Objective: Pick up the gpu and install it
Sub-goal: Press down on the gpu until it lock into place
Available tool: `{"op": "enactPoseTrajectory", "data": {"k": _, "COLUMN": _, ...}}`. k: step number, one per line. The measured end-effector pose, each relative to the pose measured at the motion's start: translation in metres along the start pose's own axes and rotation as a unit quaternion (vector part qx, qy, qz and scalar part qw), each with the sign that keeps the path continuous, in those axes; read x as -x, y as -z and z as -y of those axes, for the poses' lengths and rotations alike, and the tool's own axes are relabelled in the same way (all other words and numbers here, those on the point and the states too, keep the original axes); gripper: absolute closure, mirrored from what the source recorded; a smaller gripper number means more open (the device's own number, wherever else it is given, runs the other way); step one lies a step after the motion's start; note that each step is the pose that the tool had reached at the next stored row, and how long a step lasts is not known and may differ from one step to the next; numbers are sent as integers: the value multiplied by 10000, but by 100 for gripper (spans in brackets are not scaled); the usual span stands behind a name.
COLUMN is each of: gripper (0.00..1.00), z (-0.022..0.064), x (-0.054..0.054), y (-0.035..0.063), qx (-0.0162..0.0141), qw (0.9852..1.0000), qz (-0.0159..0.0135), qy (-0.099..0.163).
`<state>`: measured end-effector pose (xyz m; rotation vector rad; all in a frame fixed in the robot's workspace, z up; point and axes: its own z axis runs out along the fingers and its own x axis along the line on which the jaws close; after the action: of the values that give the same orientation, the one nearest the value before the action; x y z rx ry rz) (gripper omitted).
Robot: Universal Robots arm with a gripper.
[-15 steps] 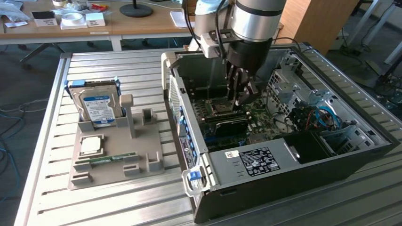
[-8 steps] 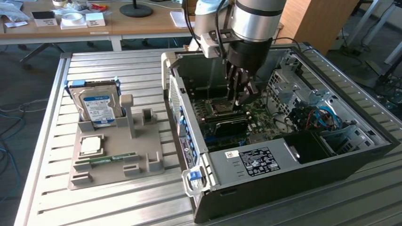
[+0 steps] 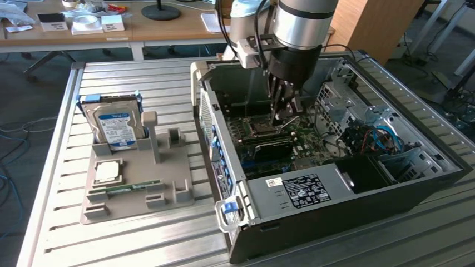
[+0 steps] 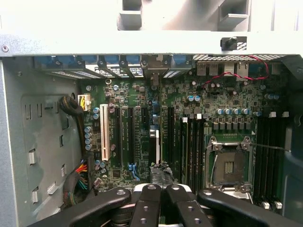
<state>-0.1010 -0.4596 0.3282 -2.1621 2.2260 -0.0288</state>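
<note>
The open computer case (image 3: 326, 167) leaves room only from above, and the arm already fills that shaft, its claw (image 3: 284, 114) shut and low over the motherboard (image 4: 189, 127). Case walls hem it on every side; the drive cage (image 3: 349, 94) and blue cables (image 3: 382, 139) crowd the exterior view's right. Left of the case, the tabletop (image 3: 148, 245) lies open around the grey holder (image 3: 137, 183) and its upright hard drive (image 3: 115, 125)

No legible text on labels
</note>
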Motion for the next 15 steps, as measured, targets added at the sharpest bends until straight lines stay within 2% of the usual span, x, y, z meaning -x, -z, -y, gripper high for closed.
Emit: {"op": "enactPoseTrajectory", "data": {"k": 15, "gripper": 89, "z": 0, "x": 10, "y": -2, "qx": 7, "qw": 10000, "qz": -1, "qy": -25}}
